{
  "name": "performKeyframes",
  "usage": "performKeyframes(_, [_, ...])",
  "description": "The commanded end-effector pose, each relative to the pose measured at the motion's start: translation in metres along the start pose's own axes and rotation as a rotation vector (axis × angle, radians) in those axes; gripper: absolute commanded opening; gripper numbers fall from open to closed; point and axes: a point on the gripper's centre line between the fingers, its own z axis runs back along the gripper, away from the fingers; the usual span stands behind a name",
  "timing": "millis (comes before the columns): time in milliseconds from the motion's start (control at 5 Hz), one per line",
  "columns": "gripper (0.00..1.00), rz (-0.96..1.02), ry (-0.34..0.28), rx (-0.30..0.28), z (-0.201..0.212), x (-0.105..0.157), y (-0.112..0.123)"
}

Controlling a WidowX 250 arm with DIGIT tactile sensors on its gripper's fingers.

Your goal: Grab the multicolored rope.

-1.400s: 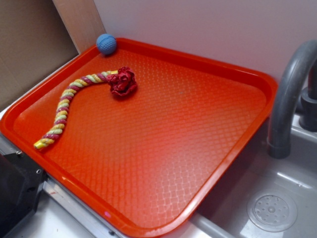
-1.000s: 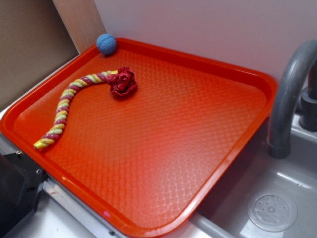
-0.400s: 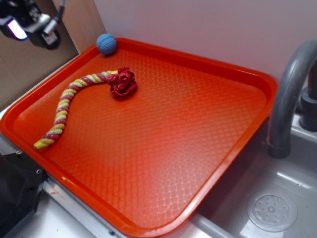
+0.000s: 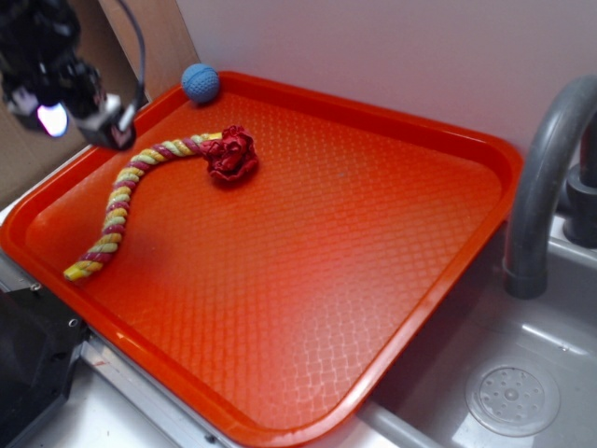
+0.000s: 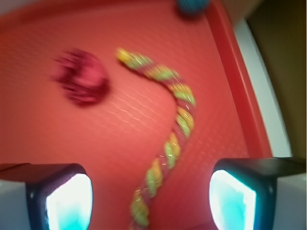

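Currently gripper (image 4: 79,117) fingers apart, empty, above tray's (image 4: 420,131) left edge; multicolored rope (image 4: 117,205) lies along it, knot toward back corner.

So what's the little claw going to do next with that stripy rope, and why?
Probably lower straight down and then close. In the wrist view the gripper has its jaws wide apart, with the multicolored rope running between them on the tray. From the side it looks to be above the rope, not touching, so it seems lined up but too high to pinch.

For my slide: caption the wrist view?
Open pincer above the rope on a red tray, blue ball beyond.
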Motion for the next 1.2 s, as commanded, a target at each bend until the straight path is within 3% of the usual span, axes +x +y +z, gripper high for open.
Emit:
performKeyframes(0, [1.00,0.055,0.057,-0.021,-0.053,0.012,0.016])
performKeyframes(400, [1.00,-0.041,0.139,-0.257,-0.099,0.012,0.006])
performKeyframes(600, [0.00,-0.092,0.114,-0.257,-0.097,0.008,-0.001])
performKeyframes(800, [0.00,-0.093,0.114,-0.256,-0.097,0.007,0.001])
performKeyframes(1000, [0.00,-0.116,0.117,-0.177,-0.096,0.007,-0.006])
